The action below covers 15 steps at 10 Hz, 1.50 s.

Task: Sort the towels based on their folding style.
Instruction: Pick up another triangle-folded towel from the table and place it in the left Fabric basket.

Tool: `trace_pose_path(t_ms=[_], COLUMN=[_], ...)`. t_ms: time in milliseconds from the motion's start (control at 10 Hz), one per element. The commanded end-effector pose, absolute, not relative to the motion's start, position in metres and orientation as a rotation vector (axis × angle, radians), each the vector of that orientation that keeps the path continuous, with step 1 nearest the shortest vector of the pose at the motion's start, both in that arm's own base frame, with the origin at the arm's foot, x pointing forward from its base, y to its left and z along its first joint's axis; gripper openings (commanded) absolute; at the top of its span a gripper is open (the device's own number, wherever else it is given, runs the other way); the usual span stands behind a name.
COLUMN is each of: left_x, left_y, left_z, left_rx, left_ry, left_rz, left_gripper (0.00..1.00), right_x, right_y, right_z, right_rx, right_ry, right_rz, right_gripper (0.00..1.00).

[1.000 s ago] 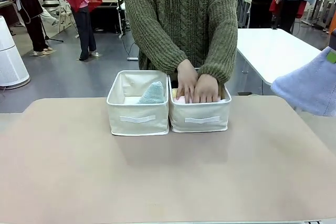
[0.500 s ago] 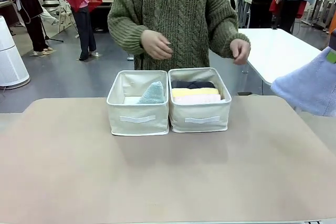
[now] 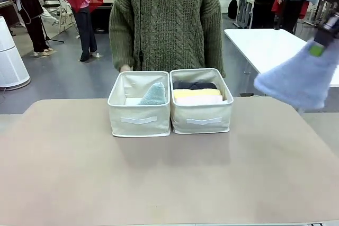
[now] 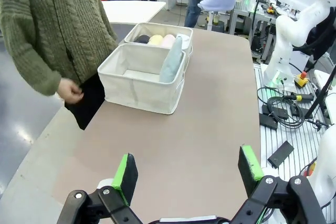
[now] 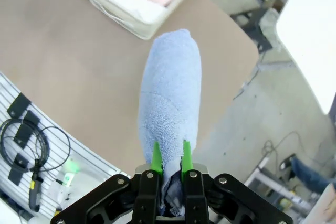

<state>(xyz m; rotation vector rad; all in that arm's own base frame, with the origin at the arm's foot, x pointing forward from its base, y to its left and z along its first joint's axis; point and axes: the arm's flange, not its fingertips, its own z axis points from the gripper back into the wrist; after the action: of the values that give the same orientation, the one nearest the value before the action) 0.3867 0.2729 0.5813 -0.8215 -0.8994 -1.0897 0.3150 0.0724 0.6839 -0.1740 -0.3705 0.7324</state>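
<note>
Your right gripper is clamped on the lavender-blue cone towel, which hangs straight out from the fingers, and the bin with the teal cone towel lies ahead, beyond the rolled-towel bin, while your left gripper idles spread wide.

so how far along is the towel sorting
Nearly done. The right bin holds the rolled towels, and the teal cone towel sits in the left bin. The right gripper has its jaws shut on the lavender-blue cone towel. That one presumably goes beside the teal one.
</note>
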Motion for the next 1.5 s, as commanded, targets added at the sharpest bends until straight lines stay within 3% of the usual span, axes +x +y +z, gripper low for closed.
trace_pose_path(t_ms=[0, 400, 1000, 1400], left_x=[0.382, 0.382, 0.382, 0.382], left_y=[0.272, 0.272, 0.272, 0.272], left_z=[0.580, 0.580, 0.580, 0.580], left_rx=[-0.796, -0.796, -0.796, -0.796], left_ry=[-0.890, -0.890, -0.890, -0.890], left_rz=[-1.104, -1.104, -1.104, -1.104], left_gripper=[1.00, 1.00, 1.00, 1.00], right_x=[0.327, 0.340, 0.333, 0.408], right_y=[0.111, 0.197, 0.203, 0.284], right_z=[0.715, 0.712, 0.707, 0.724], right_rx=[-0.168, -0.116, -0.134, -0.220], right_ry=[-0.363, -0.328, -0.325, -0.495], right_rz=[0.862, 0.998, 1.000, 1.180], right_gripper=[0.15, 0.15, 0.15, 0.15])
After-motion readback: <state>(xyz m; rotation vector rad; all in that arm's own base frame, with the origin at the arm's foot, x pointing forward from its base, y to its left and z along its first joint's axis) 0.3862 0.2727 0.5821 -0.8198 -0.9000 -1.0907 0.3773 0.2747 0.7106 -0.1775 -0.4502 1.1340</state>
